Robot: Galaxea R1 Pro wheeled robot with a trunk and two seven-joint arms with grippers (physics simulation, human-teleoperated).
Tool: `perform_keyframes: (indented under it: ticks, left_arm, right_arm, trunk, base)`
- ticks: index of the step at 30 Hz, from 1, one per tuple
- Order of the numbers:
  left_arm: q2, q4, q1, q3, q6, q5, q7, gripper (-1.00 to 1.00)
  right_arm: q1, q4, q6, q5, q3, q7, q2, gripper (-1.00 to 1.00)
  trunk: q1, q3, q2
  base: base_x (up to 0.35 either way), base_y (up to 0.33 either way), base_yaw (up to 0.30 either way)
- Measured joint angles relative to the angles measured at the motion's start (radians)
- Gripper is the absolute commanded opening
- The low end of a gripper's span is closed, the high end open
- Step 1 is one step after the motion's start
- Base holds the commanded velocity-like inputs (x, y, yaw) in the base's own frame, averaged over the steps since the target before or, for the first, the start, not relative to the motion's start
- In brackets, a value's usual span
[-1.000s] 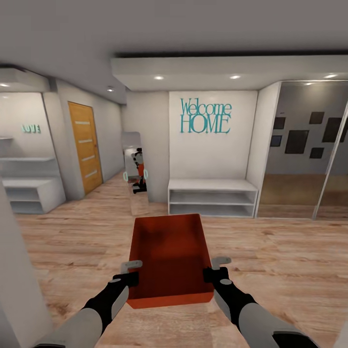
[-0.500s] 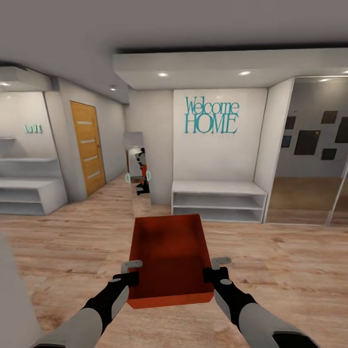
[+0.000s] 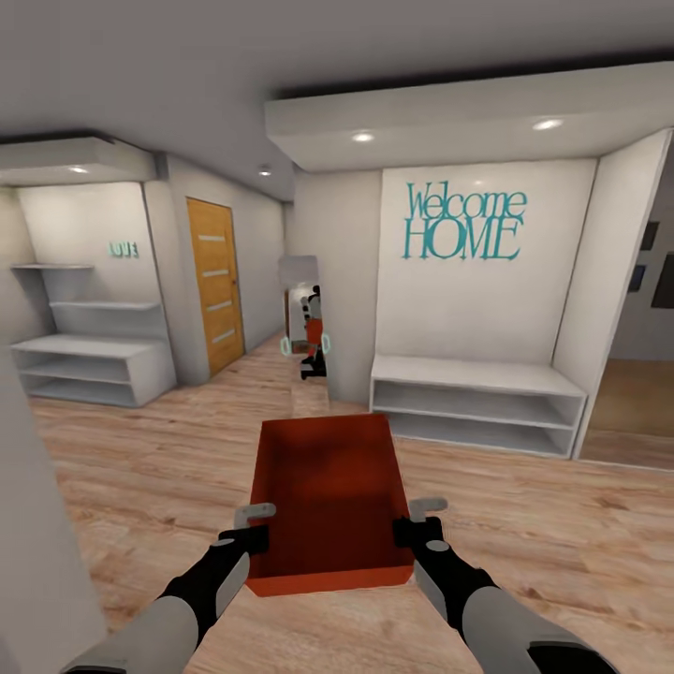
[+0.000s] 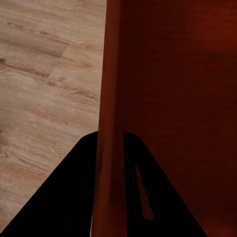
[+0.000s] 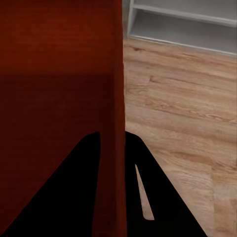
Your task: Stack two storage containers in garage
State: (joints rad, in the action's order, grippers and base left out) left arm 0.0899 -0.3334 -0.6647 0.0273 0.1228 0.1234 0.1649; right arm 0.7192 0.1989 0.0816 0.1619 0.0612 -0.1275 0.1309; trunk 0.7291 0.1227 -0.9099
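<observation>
Presently, one orange-red storage container [image 3: 329, 501] is held above the wood plank floor [image 3: 562, 524]. Its left wall is clamped by the left gripper [image 3: 251, 526], its right wall by the right gripper [image 3: 418, 520]. A white shelf bench [image 3: 477, 402] is seen ahead under the "Welcome HOME" lettering [image 3: 463, 223].

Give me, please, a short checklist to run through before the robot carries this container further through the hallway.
1. Left tool on the storage container: ok, its wall sits between the fingers in the left wrist view.
2. Right tool on the opposite wall: ok, same in the right wrist view.
3. Container level: ok, roughly level in the head view.
4. Container empty: ok, nothing inside.
5. Wood floor ahead free up to the white bench: ok.
6. Garage reached: not ok, hallway with wooden door.
</observation>
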Motion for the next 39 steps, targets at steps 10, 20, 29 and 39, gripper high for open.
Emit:
perform_keyframes:
  ticks: [10,20,29,39]
  left_arm:
    - [0.001,0.003,0.0,-0.001,-0.004,0.001,0.001,-1.0]
    - [0.001,0.003,0.0,0.0,-0.005,0.001,0.001,-1.0]
    - [0.0,0.002,0.0,0.0,-0.003,0.0,-0.001,-1.0]
    - [0.0,0.002,0.0,0.0,-0.005,0.0,-0.001,-1.0]
  right_arm:
    - [0.0,0.0,0.0,0.0,0.0,0.002,-0.002,-1.0]
    - [0.0,0.0,0.002,0.0,0.0,0.001,-0.001,-1.0]
    - [-0.001,0.0,0.002,0.0,0.0,0.0,0.0,-1.0]
    - [-0.001,0.0,0.003,0.002,0.002,0.0,0.0,-1.0]
  trunk:
    - [0.0,0.0,0.0]
    - [0.0,0.0,0.0]
    - [0.0,0.0,0.0]
    - [0.0,0.0,0.0]
  base:
    - [0.322,0.0,0.202]
    - [0.321,0.0,0.011]
    - [0.321,0.0,0.0]
    - [0.321,0.0,0.0]
